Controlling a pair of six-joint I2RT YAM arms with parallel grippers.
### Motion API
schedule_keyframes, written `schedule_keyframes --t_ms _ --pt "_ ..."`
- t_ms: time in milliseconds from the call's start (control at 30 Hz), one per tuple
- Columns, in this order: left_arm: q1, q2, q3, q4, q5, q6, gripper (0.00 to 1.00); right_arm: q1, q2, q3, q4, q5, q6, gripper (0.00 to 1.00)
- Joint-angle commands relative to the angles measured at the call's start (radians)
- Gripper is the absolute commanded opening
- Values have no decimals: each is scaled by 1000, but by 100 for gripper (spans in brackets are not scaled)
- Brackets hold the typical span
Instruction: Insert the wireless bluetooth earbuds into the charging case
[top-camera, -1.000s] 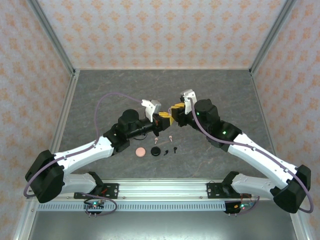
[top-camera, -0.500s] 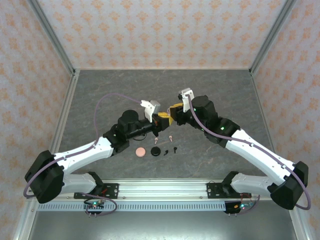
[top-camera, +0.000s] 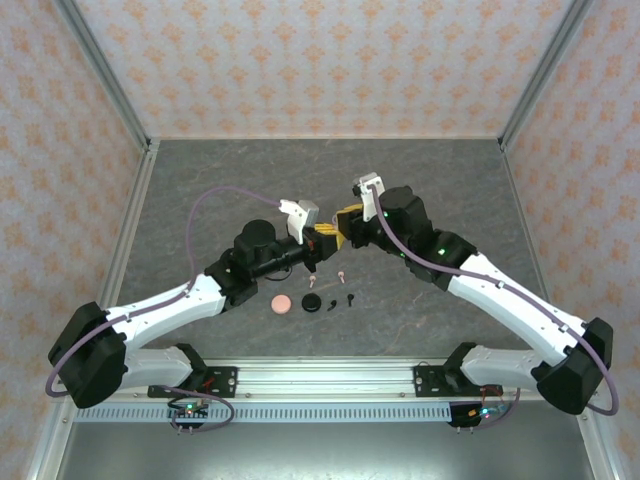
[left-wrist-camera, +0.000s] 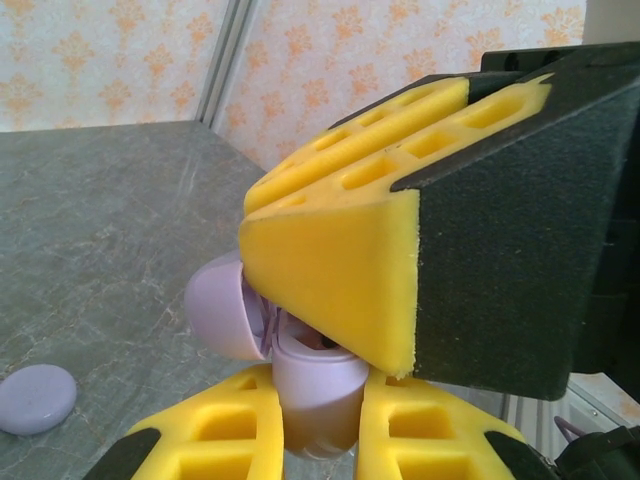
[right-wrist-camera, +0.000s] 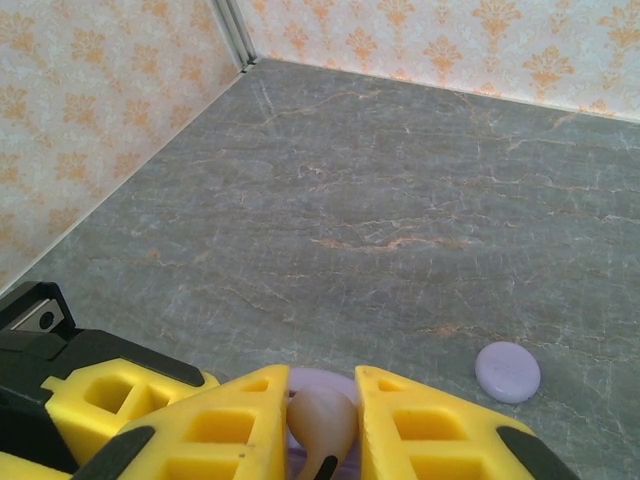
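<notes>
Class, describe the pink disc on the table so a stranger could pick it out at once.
On the grey table, find the row of small items beside the left arm. The pink disc is its leftmost piece: flat, round, next to a black round piece, bigger than the pink earbuds.

Earbud (right-wrist-camera: 322, 420) stem, lavender case (left-wrist-camera: 318, 388) half hidden

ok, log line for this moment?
left hand shut on open lavender case | right hand shut on pale earbud, over case | phase: insertion
</notes>
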Motion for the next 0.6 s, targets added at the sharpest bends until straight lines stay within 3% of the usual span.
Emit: schedule_keyframes --t_ms 0,567 --pt "-4 -23 15 79 22 24 0 -5 17 20 -58 0 2 22" --pt "-5 -15 18 89 29 21 0 -6 57 50 -70 23 -1 28"
